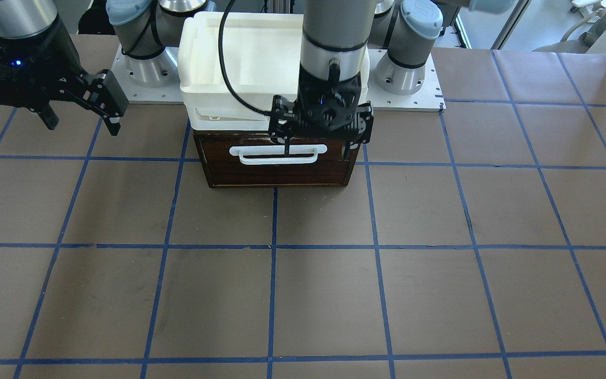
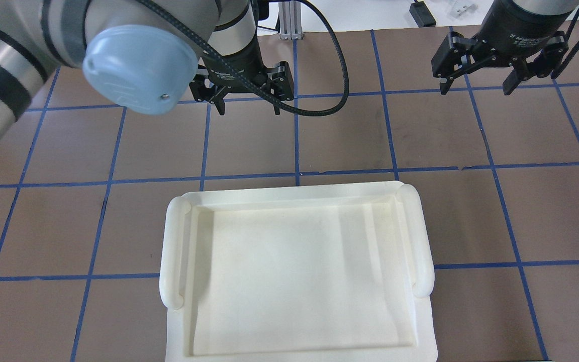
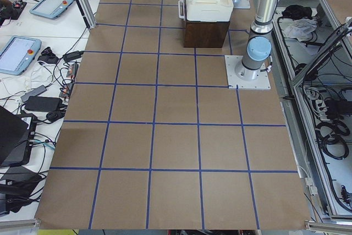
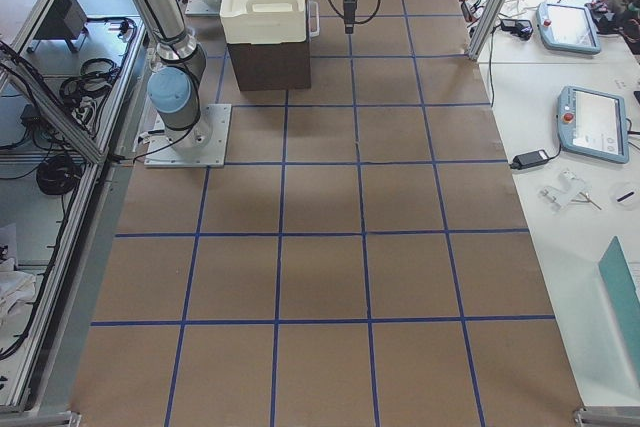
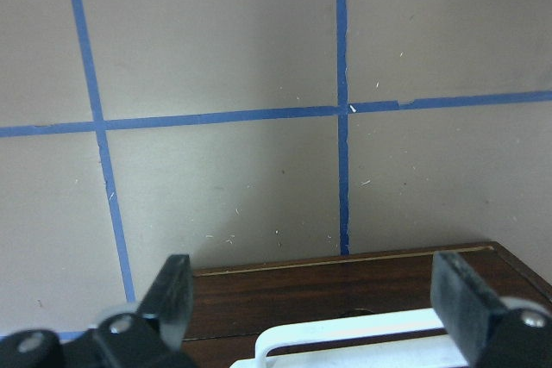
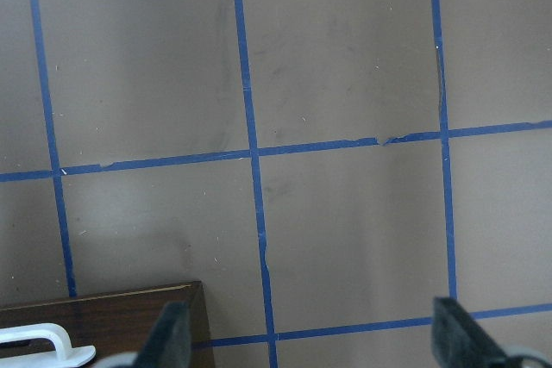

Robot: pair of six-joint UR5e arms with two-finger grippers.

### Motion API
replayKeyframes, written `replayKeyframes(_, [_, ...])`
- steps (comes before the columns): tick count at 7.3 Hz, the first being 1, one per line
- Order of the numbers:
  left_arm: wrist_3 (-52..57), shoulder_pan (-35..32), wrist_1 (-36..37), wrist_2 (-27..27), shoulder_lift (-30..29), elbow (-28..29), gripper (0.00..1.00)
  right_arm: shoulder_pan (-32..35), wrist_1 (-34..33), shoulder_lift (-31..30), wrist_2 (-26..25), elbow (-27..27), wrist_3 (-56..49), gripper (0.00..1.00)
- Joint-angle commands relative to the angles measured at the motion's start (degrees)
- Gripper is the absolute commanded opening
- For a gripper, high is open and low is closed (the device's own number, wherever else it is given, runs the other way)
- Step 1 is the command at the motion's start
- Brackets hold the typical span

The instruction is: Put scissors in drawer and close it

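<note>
The scissors are out of sight, presumably inside the drawer [image 1: 276,175] at the middle of the bench's robot-side edge, so the left hand [image 1: 316,151], spread wide over the white handle [image 1: 261,156], should back away from the shut front.

The tray [image 1: 245,58] sits atop the drawer [image 1: 276,172], the left gripper [image 1: 316,153] just before its front (right gripper [image 1: 83,126] well aside).

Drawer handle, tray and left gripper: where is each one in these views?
Drawer handle [image 1: 261,159], front-facing view, on the white bar, left of its centre.
Tray [image 2: 173,251], overhead view, on its rolled left rim.
Left gripper [image 2: 248,108], overhead view, midway between its open fingertips.
</note>
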Motion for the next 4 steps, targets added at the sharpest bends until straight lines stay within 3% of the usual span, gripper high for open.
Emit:
replayKeyframes(1, [1.2,3.0,-0.6,1.3,6.8,-0.5,0.99,0.0,0.0,0.1,-0.1,0.0,-0.2,1.0])
replayKeyframes(3, [11.5,12.5,-0.5,0.9,10.3,0.1,1.0,0.0,0.0,0.1,0.0,0.0,-0.3,1.0])
replayKeyframes(4, [12.4,13.7,0.3,0.6,10.8,-0.3,1.0,0.0,0.1,0.0,-0.1,0.0,-0.3,1.0])
